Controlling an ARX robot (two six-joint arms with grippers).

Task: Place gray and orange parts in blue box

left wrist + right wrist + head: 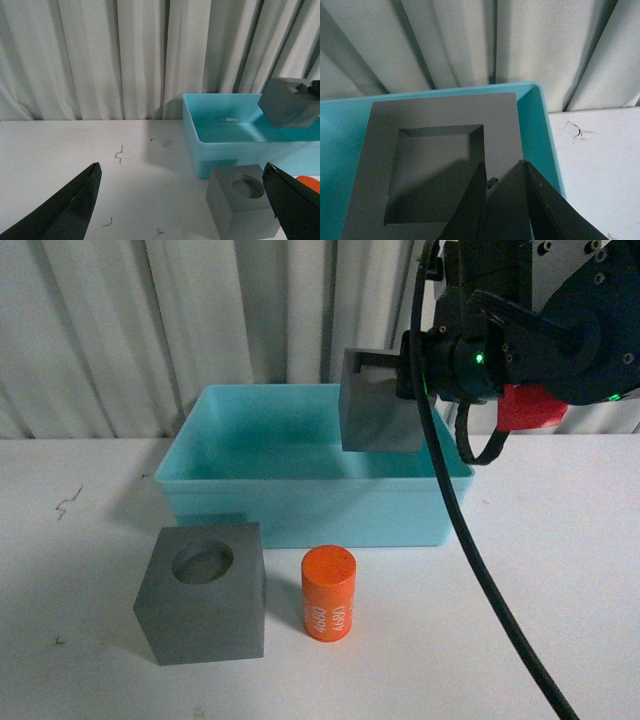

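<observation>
Over the right end of the box, right gripper (504, 172) pinches one wall of the square-hollow cube (378, 415), probably so it can drop clear of the blue box (300, 483) rim. Cube matte gray, sharp-edged, tilted. Round-hollow cube (205, 595) and orange cylinder (329, 592) wait in front. Left gripper (182, 170) gapes, empty.

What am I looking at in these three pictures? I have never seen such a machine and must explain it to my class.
It is a robot with two arms. One camera looks forward from its body; the other two sit on its wrists. On the white table stand a blue box, a gray cube with a round recess and an orange cylinder. The right gripper pinches one wall of a second gray cube, holding it above the box. The left gripper is open and empty.
</observation>
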